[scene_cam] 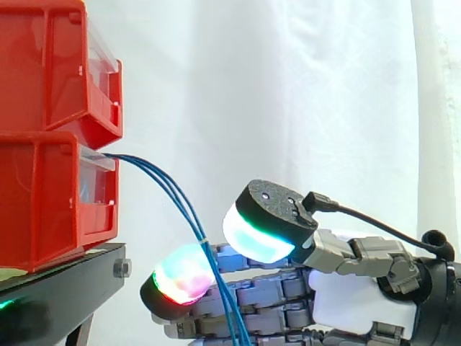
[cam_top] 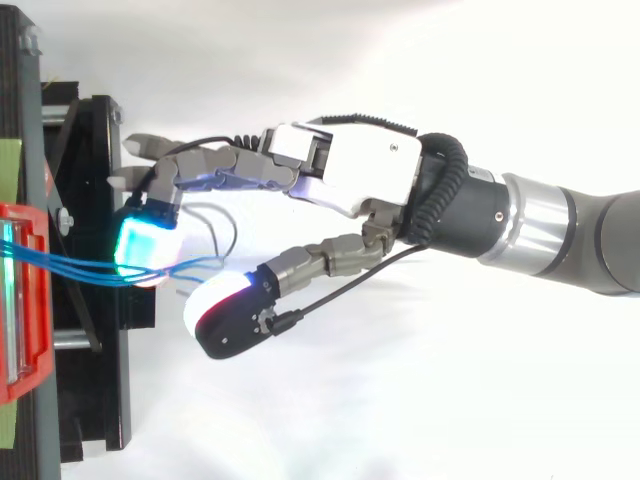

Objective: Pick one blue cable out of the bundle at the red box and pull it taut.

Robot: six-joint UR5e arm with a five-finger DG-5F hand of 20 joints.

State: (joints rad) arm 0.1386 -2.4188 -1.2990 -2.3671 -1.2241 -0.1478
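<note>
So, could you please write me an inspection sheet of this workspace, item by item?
Surface: black stand, carrying the bins.
Job's things: upper red bin stacked on lower red bin; blue cables leave the lower bin's front.
Clutter: nothing seen.
Grippers: robot hand open, thumb apart from the fingers, beside the stand.
Cables: the blue cables arc down across the fingers, slack, not taut; whether they touch cannot be told.
Surroundings: white curtain behind.

The robot hand has a white palm shell, grey segmented fingers and black-backed pads glowing cyan, green and red; its arm is silver-grey.
</note>
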